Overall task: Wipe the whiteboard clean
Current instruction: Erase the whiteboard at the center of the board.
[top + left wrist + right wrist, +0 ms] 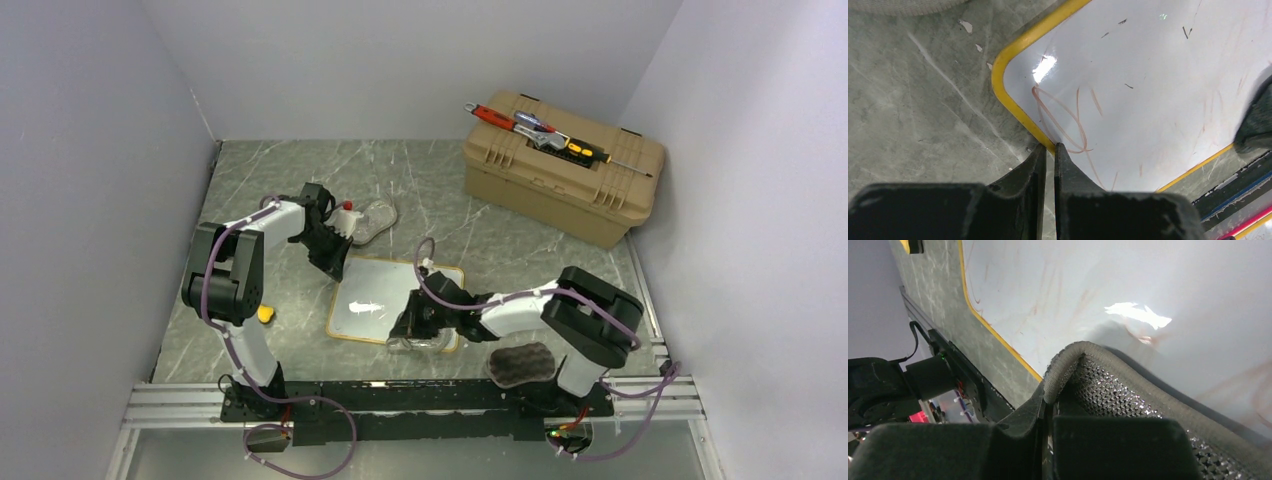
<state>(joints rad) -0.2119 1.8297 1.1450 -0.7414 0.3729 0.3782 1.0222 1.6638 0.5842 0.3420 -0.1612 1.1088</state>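
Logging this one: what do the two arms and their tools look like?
The left arm and right arm share one build: glossy white links between chunky black joint housings. Purple cables loop loosely along each. The left tool and right tool have matte black, wedge-shaped fingers that taper to narrow tips. No lettering or markings show.

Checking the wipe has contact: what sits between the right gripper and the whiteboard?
A gray mesh pad, pinched in the right gripper, sits between it and the whiteboard; the right wrist view shows it.
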